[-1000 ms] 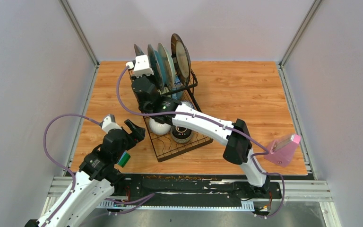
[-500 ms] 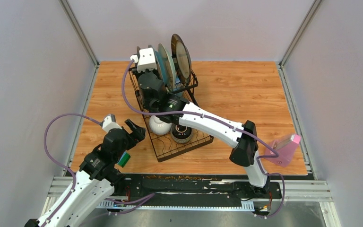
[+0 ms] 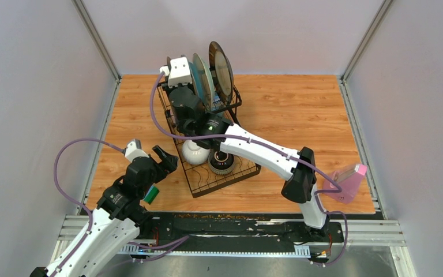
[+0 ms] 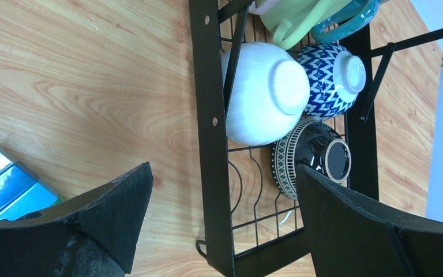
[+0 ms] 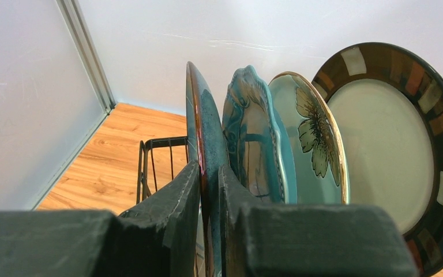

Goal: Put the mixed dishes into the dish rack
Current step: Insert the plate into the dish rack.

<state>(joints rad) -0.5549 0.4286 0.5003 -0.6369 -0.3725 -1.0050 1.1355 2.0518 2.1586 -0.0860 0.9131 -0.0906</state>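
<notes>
The black wire dish rack [image 3: 207, 182] stands mid-table. Several plates stand on edge at its back: a black-rimmed cream one [image 5: 392, 144], a floral pale one [image 5: 314, 138], a scalloped teal one [image 5: 254, 133] and a dark teal plate [image 5: 205, 115]. My right gripper [image 5: 209, 170] is shut on the dark teal plate's rim, upright beside the others; it also shows in the top view [image 3: 174, 78]. A white bowl [image 4: 265, 92], a blue patterned bowl [image 4: 331, 81] and a dark bowl [image 4: 314, 164] lie in the rack, with a green mug [image 4: 291, 17] above them. My left gripper [image 4: 224, 170] is open and empty over the table, just left of the rack.
A blue-green sponge block [image 3: 151, 194] lies left of the rack by my left arm. A pink container [image 3: 346, 182] sits at the table's right front. My right arm stretches across the rack. Grey walls close in the left, back and right.
My right gripper has lifted the dark teal plate a little, up against the row of standing plates. The left arm has not moved.
</notes>
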